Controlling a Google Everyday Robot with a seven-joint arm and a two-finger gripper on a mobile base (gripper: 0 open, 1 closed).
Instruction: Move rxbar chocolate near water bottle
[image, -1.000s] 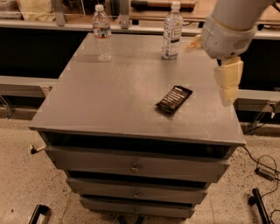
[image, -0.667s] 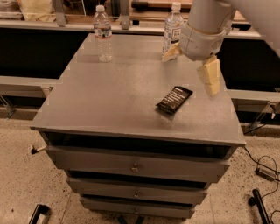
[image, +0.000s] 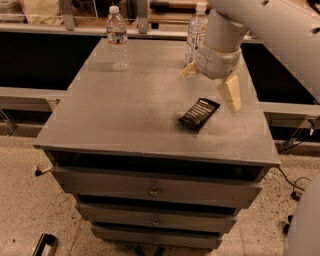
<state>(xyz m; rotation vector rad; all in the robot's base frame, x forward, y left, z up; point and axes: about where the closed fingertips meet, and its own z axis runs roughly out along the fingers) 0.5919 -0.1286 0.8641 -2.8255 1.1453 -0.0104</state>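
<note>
The rxbar chocolate (image: 199, 113), a flat black bar with white print, lies on the right part of the grey cabinet top (image: 125, 110). The water bottle (image: 117, 39), clear with a white cap and a reddish label band, stands upright at the back left of the top. My gripper (image: 209, 84) hangs open and empty just above and behind the bar, its cream fingertips (image: 230, 94) spread apart. The bar is far from the water bottle, to its right and nearer the front.
A second clear bottle (image: 196, 32) with a big white label stands at the back right, right behind my wrist. The cabinet has several drawers (image: 152, 190) below. A shelf edge runs behind the cabinet. Cables lie on the floor at the right.
My arm has moved left and lower, from past the cabinet's right edge to just above and behind the bar. The bar and both bottles have not moved.
</note>
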